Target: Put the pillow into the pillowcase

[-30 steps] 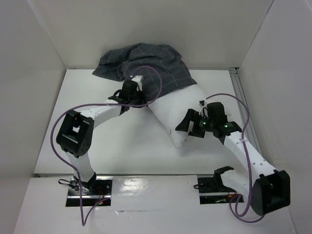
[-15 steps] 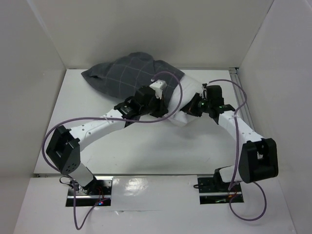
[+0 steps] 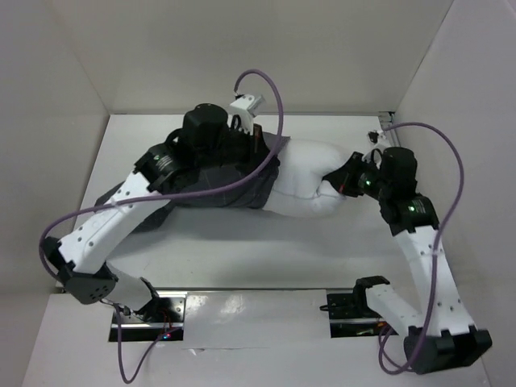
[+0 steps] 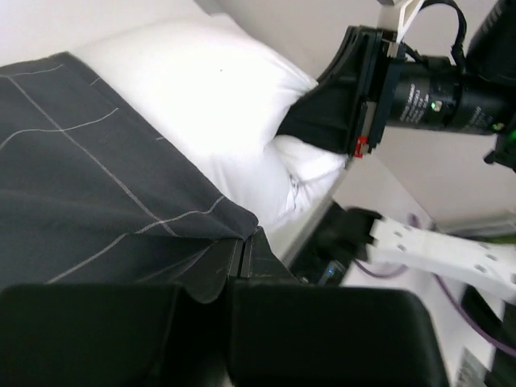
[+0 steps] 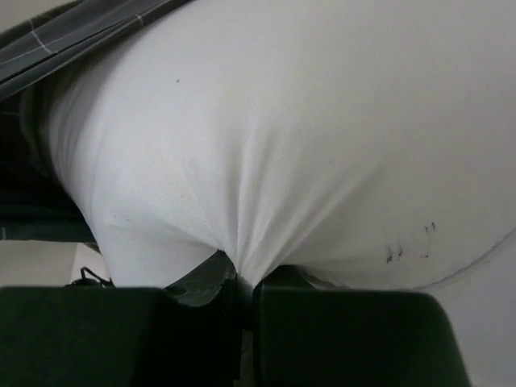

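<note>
Two claws are clamped shut: left claw (image 4: 242, 256) on the pillowcase (image 4: 97, 201) hem, right claw (image 5: 246, 282) on a pinch of pillow (image 5: 282, 137). The pillow lies between them, its end by the left claw covered by the pillowcase.

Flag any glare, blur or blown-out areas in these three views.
Top external: sharp, evenly lit, with glare on the glossy strip at the near edge. Left wrist: pillowcase grid crisp; its own fingers dark, soft. Right wrist: pillow nearly featureless white, creases visible.
</note>
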Action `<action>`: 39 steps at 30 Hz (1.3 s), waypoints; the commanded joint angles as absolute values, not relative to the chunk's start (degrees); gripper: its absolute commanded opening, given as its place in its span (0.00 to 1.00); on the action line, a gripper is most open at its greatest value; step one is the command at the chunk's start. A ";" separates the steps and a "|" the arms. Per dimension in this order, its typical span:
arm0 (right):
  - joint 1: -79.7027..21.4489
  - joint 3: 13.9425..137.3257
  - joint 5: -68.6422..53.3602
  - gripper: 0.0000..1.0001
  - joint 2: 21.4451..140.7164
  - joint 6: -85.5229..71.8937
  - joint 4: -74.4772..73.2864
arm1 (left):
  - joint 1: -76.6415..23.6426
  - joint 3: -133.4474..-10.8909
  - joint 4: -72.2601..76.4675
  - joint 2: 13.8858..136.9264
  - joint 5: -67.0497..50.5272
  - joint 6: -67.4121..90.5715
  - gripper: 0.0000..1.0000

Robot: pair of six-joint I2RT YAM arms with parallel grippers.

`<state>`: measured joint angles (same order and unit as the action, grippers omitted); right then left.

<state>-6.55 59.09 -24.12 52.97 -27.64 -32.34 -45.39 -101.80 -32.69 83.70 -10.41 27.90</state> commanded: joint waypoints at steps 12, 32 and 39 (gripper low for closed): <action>-6.86 64.51 -29.35 0.00 54.57 -30.31 -46.96 | -32.53 -125.75 -36.12 103.33 -19.17 29.27 0.00; 5.71 80.33 -27.93 0.88 96.06 -40.53 -8.61 | -33.21 -107.78 -31.91 89.15 5.86 20.06 0.80; 3.96 73.32 -27.78 0.88 91.51 -36.22 -12.66 | -36.29 -96.97 -39.02 84.48 8.87 24.16 0.87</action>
<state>5.41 76.77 -28.12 95.85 -39.59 -11.44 -35.00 -102.30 -33.52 84.60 4.05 22.68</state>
